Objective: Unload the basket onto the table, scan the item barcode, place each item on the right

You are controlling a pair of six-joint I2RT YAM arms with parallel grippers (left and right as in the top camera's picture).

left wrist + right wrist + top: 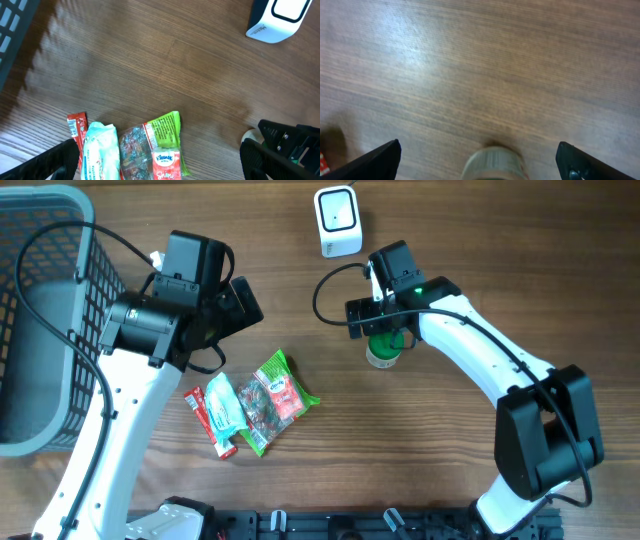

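Note:
A small bottle point(381, 356) with a green body and a pale ribbed cap point(494, 162) stands on the wooden table right of centre. My right gripper point(386, 336) hangs straight over it, open, with both fingers well clear of the cap on either side and touching nothing. The white barcode scanner point(338, 221) stands at the far edge, just beyond that gripper, and it also shows in the left wrist view point(276, 18). My left gripper point(240, 305) is open and empty above the table, a little beyond a pile of packets point(255, 400).
The pile holds a red Kleenex tissue pack point(165, 164), a green packet point(165, 129), a mint-coloured packet point(100, 152) and a red stick packet point(76, 125). A grey mesh basket point(62, 298) fills the left side. A black cable point(330, 295) loops by the right arm.

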